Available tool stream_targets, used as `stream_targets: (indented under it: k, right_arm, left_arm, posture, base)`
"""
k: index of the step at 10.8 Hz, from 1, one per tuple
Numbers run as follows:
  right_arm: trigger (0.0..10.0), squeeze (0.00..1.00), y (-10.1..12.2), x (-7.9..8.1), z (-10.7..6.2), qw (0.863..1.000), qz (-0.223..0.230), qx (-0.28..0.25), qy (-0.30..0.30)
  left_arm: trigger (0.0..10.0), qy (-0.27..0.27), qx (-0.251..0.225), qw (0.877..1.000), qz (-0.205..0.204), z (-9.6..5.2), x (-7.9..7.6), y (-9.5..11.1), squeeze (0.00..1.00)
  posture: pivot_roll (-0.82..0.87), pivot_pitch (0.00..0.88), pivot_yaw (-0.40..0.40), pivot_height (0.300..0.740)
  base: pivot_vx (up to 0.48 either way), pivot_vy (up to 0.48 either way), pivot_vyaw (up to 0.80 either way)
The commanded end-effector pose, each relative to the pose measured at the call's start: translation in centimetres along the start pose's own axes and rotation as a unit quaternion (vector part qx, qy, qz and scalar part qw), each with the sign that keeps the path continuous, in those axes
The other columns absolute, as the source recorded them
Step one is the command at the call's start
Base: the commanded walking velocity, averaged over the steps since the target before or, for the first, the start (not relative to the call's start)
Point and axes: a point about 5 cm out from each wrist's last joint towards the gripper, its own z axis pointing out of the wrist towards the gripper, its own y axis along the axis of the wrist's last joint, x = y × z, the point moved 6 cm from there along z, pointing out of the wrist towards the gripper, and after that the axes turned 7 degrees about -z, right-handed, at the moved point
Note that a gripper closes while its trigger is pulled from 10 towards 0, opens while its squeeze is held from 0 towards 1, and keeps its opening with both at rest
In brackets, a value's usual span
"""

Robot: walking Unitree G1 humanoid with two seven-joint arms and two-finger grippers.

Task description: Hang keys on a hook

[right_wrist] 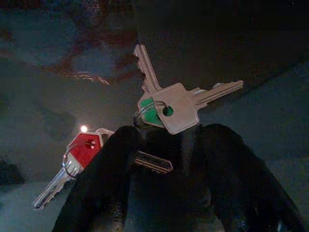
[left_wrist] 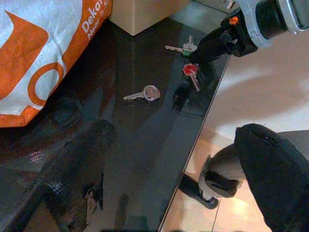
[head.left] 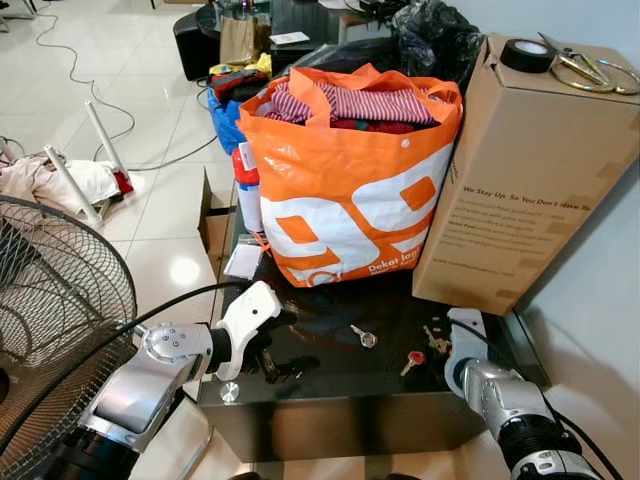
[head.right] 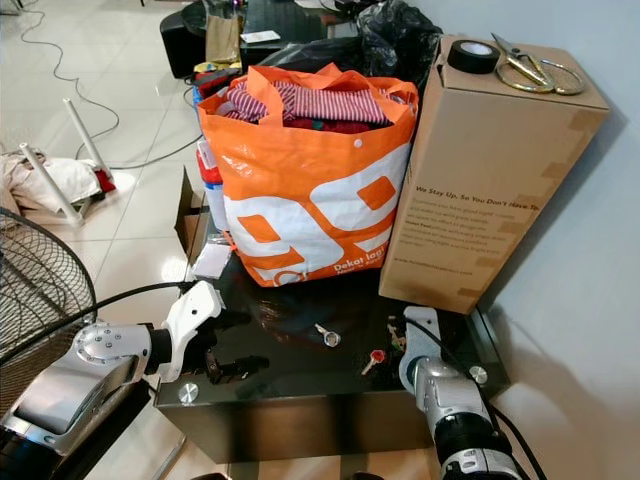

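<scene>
A bunch of keys (right_wrist: 169,108) with a green head and a ring lies on the black glass table (head.left: 330,370), near its right front. My right gripper (right_wrist: 171,137) sits low right behind the bunch, open, its fingers straddling one key blade. A red-headed key (head.left: 412,360) lies just left of the bunch, on a small ring of its own. Further left is a single silver key (head.left: 364,336). My left gripper (head.left: 280,345) hovers over the table's left front corner, open wide and holding nothing.
A full orange shopping bag (head.left: 345,190) and a tall cardboard box (head.left: 520,170) stand behind the keys. On the box are a tape roll (head.left: 524,54) and scissors (head.left: 585,70). A floor fan (head.left: 50,300) stands at my left, and cables cross the tiles.
</scene>
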Motion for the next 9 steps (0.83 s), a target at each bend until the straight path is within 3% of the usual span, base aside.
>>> stream_targets:
  k: [1,2,3,9]
  right_arm:
    - [4.9,0.0,0.84,-0.13,0.03,1.0,0.008,-0.011,-0.003]
    - [3.6,0.0,0.99,-0.16,0.12,1.0,0.009,-0.013,-0.004]
    - [0.0,0.0,1.12,-0.24,0.15,1.0,0.009,-0.016,-0.006]
    - [0.0,0.0,1.11,-1.07,0.29,0.999,-0.01,-0.022,-0.025]
  left_arm:
    - [10.0,-0.003,0.005,1.0,0.007,0.01,-0.01,0.03,0.0]
    - [10.0,-0.003,0.005,1.0,0.006,-0.02,-0.02,0.01,0.0]
    - [10.0,-0.002,0.005,1.0,0.006,-0.03,0.0,0.03,0.0]
    - [10.0,0.001,0.005,1.0,0.007,-0.14,0.09,0.06,0.0]
  posture:
    - [-0.04,0.0,0.017,0.74]
    - [-0.04,0.0,0.015,0.74]
    - [-0.04,0.0,0.015,0.74]
    - [-0.04,0.0,0.014,0.74]
  base:
    - [0.0,0.0,0.0]
    - [0.0,0.0,0.0]
    - [0.0,0.0,0.0]
    - [0.0,0.0,0.0]
